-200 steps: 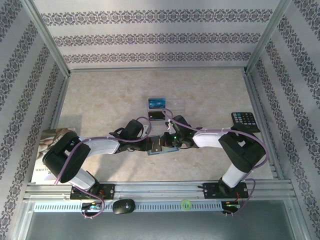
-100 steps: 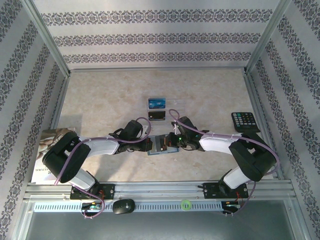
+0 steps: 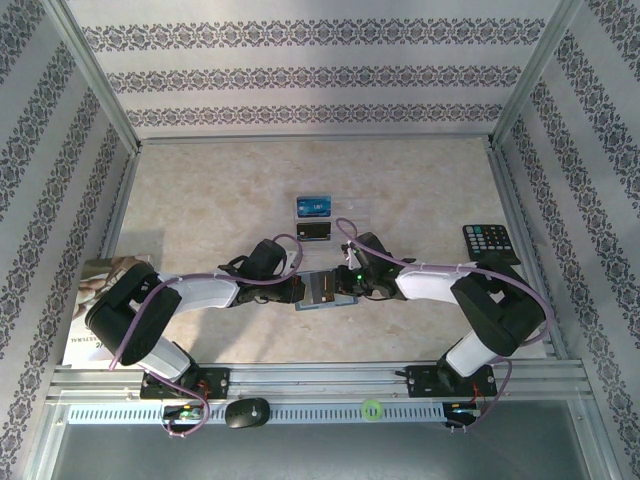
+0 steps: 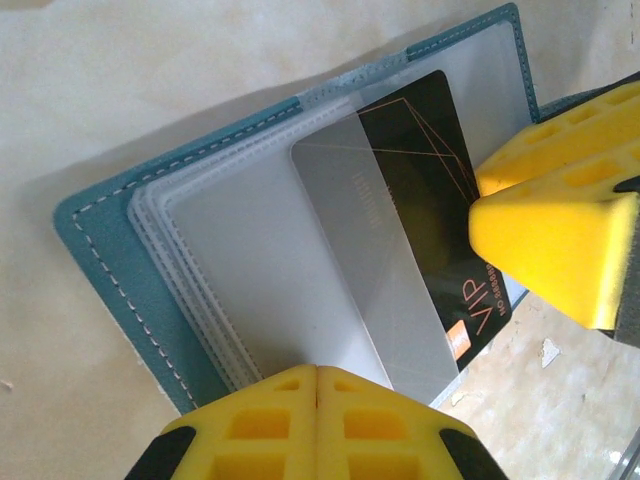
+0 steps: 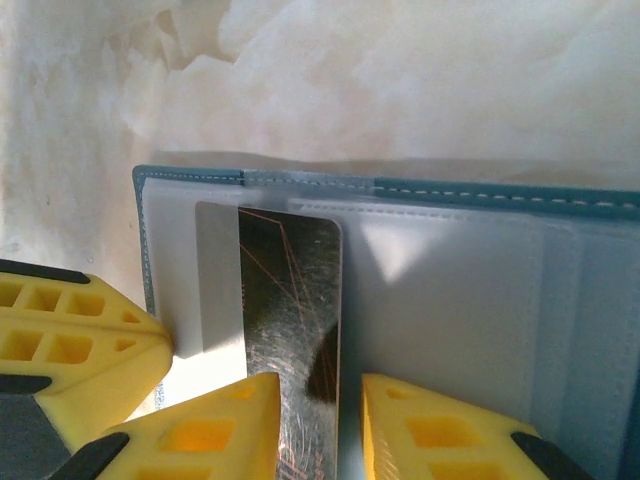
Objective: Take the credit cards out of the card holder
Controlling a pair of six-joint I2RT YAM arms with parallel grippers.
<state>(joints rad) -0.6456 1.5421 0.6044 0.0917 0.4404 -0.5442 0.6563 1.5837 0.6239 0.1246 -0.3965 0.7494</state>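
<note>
The teal card holder [image 4: 95,262] lies open on the worktop [image 4: 120,70], directly ahead of my left gripper [image 4: 317,372], whose jaws are closed together at its near edge. A black card [image 4: 425,180] marked "VIP" sits partly inside one of its clear pockets. My right gripper [image 5: 320,385] stands slightly parted over the black card's end.

Left hand [image 3: 297,291], card holder [image 3: 322,291], right hand [image 3: 351,284]

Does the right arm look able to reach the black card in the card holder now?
Probably yes: the black card sticks out of the card holder, and the right gripper stands open with a finger on each side of its end.
</note>
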